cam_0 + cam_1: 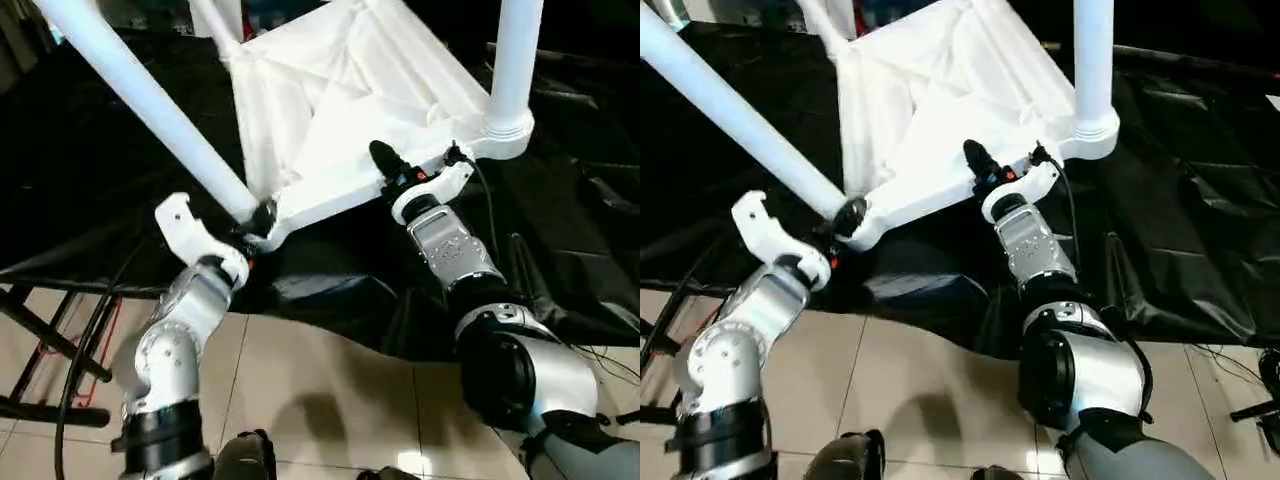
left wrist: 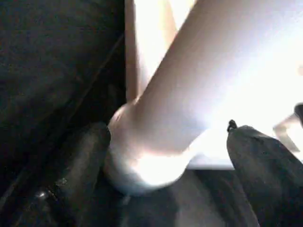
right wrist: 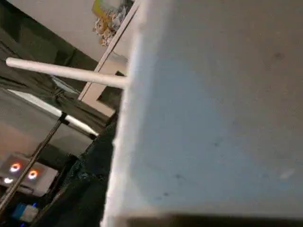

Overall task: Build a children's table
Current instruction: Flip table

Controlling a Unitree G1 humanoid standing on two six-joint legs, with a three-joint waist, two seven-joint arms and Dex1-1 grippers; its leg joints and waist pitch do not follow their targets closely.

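Children's table of white ribbed plastic [image 1: 350,90] lies underside up on the black-draped tabletop [image 1: 560,260], one white tapered tube leg [image 1: 515,60] upright in its far corner socket and another white tube leg [image 1: 140,95] slanting out of the near corner socket [image 1: 262,222]. The left end effector [image 2: 165,156] has its fingers wide apart on either side of that leg's base, gripping nothing. The right end effector [image 1: 395,170] straddles the table's near edge, nearly closed. Judged from the slant, the leg needs straightening and pressing home while the right steadies the top.
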